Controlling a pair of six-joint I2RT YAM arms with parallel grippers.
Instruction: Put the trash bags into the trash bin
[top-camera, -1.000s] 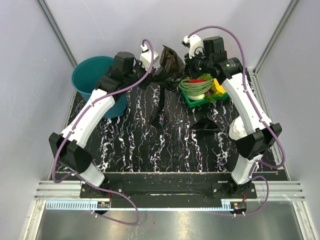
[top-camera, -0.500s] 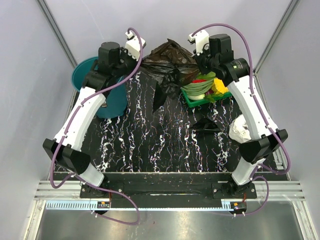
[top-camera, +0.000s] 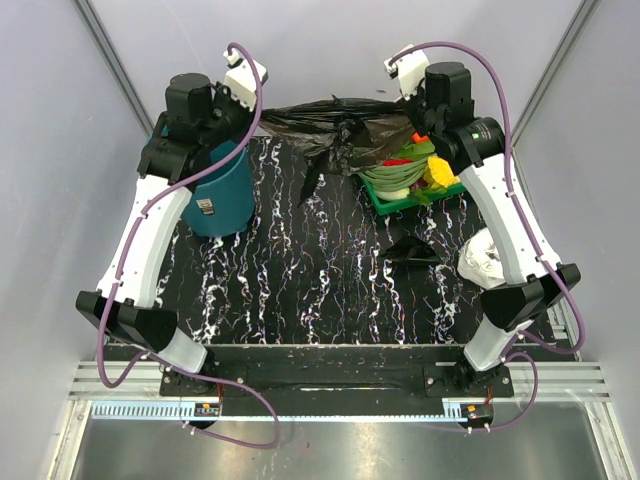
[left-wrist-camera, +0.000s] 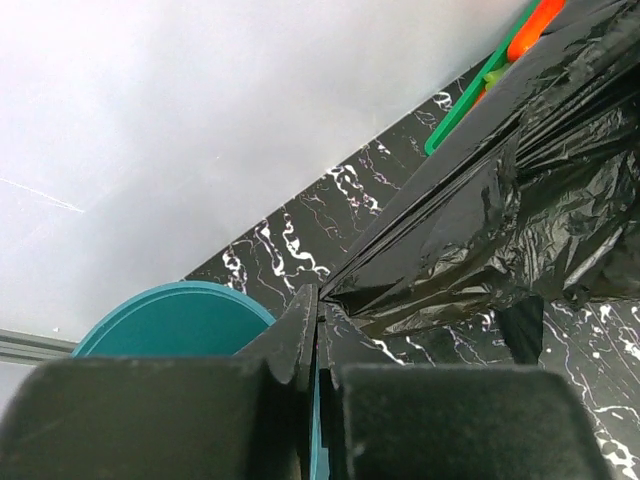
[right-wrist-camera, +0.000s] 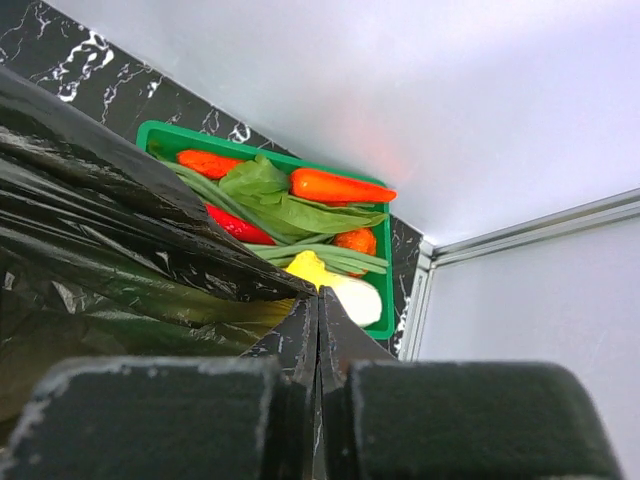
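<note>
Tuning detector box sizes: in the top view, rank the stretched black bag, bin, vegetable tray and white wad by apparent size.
1. Stretched black bag
2-3. Bin and tray: unsure, both are partly covered
4. White wad

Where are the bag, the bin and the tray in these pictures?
Bag (top-camera: 335, 125): top view, its stretched middle.
Bin (top-camera: 228, 185): top view, its outer wall.
Tray (right-wrist-camera: 155, 132): right wrist view, its rim corner.

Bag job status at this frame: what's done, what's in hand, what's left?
Done: nothing visible; no bag shows in the trash bin. In hand: left gripper and right gripper are both shut on one trash bag, stretched between them above the table. Left: getting it into the bin, then the second bag lying on the table.
</note>
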